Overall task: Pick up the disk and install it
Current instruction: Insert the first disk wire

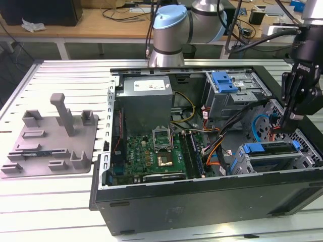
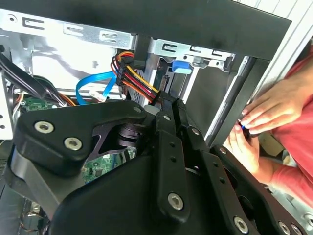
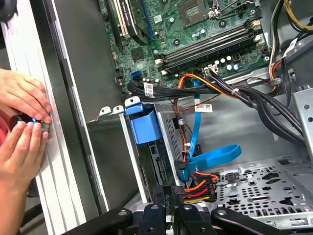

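The desk (image 1: 60, 201) carries the open computer case (image 1: 202, 206), set toward its near edge on the exterior view's right. Inside, the grey power-supply box (image 1: 146, 106) sits at the far side and the motherboard (image 1: 156, 156) in the middle. A drive cage (image 1: 242, 166) stands in the case's near corner on the exterior view's right. The disk (image 1: 276, 150) stands on edge in the cage's far slot, its long axis running along the desk's near edge. My gripper (image 1: 291, 121) hangs just above the disk's end on the exterior view's right, clenched, with something thin in it. Red, orange and yellow wires (image 3: 200, 183) and a blue ribbon cable (image 3: 215, 156) crowd my tips. A person's hands (image 3: 24, 95) work just outside the case wall.
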Controlling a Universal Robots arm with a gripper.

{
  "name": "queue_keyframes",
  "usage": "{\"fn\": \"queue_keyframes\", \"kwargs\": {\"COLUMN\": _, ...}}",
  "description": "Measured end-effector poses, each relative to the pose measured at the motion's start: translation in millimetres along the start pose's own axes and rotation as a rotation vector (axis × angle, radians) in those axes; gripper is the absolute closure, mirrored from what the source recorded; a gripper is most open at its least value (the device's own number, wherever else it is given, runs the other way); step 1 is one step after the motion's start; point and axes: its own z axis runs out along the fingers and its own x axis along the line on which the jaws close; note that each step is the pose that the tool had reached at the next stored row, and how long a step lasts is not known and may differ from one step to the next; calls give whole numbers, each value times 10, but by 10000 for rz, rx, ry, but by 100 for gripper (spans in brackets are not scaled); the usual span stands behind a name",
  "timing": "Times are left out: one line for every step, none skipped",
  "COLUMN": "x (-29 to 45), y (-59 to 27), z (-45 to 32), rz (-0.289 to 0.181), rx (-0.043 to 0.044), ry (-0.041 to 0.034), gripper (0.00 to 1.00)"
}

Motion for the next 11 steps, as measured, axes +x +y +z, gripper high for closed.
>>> {"fn": "queue_keyframes", "kwargs": {"x": 17, "y": 2, "z": 6, "rz": -11, "rx": 7, "ry": -121, "gripper": 84}}
{"fn": "queue_keyframes", "kwargs": {"x": 35, "y": 3, "z": 12, "rz": -23, "rx": 14, "ry": -241, "gripper": 84}}
{"fn": "queue_keyframes", "kwargs": {"x": 57, "y": 6, "z": 19, "rz": -36, "rx": 22, "ry": -359, "gripper": 84}}
{"fn": "queue_keyframes", "kwargs": {"x": 104, "y": 11, "z": 35, "rz": -62, "rx": 33, "ry": -516, "gripper": 84}}
{"fn": "queue_keyframes", "kwargs": {"x": 149, "y": 14, "z": 50, "rz": -85, "rx": 45, "ry": -637, "gripper": 84}}
{"fn": "queue_keyframes", "kwargs": {"x": 171, "y": 14, "z": 58, "rz": -101, "rx": 51, "ry": -719, "gripper": 84}}
{"fn": "queue_keyframes", "kwargs": {"x": 184, "y": 13, "z": 63, "rz": -122, "rx": 52, "ry": -795, "gripper": 84}}
{"fn": "queue_keyframes", "kwargs": {"x": 191, "y": 13, "z": 65, "rz": -145, "rx": 52, "ry": -851, "gripper": 84}}
{"fn": "queue_keyframes", "kwargs": {"x": 201, "y": 13, "z": 68, "rz": -179, "rx": 51, "ry": -922, "gripper": 84}}
{"fn": "queue_keyframes", "kwargs": {"x": 208, "y": 13, "z": 71, "rz": -213, "rx": 52, "ry": -971, "gripper": 84}}
{"fn": "queue_keyframes", "kwargs": {"x": 217, "y": 13, "z": 74, "rz": -266, "rx": 56, "ry": -1037, "gripper": 84}}
